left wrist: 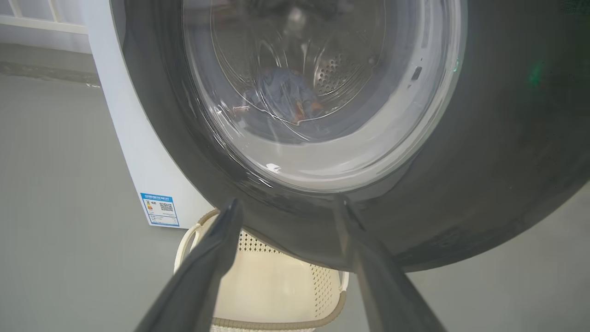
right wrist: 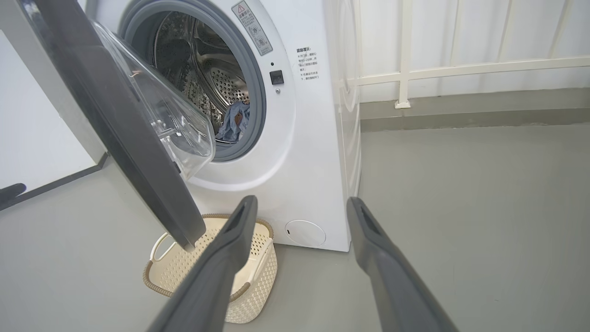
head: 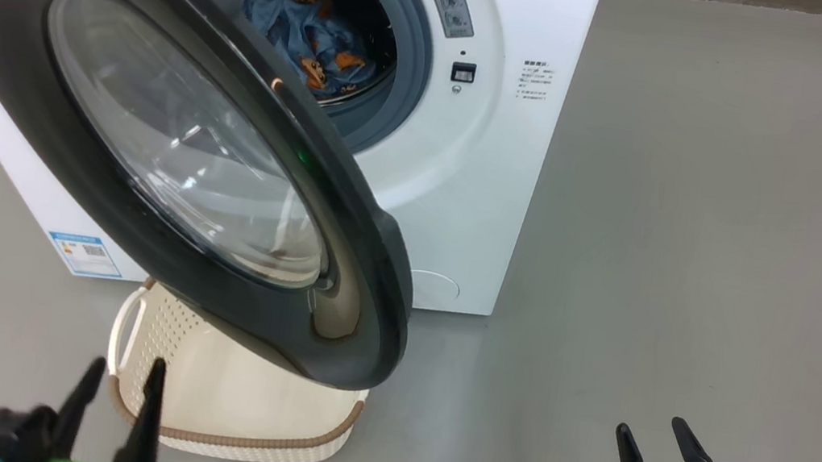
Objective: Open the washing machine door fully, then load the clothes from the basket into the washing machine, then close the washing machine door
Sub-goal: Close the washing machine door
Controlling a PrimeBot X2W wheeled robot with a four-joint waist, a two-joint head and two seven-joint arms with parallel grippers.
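Observation:
The white washing machine (head: 458, 189) stands ahead with its black-ringed glass door (head: 173, 130) swung partly out over the basket. Light-blue clothes with orange figures (head: 310, 32) lie inside the steel drum, also seen through the door glass as clothes (left wrist: 286, 94) and past the gasket as clothes (right wrist: 235, 121). The cream basket (head: 231, 400) sits on the floor under the door and looks empty in the right wrist view, basket (right wrist: 184, 267). My left gripper (head: 119, 371) is open just before the basket. My right gripper (head: 650, 430) is open over bare floor at the right.
Grey floor (head: 705, 226) spreads wide to the right of the machine. A white railing (right wrist: 461, 69) and wall run behind it. A blue label (left wrist: 160, 210) marks the machine's lower front. The door's lower edge (right wrist: 184, 221) overhangs the basket's rim.

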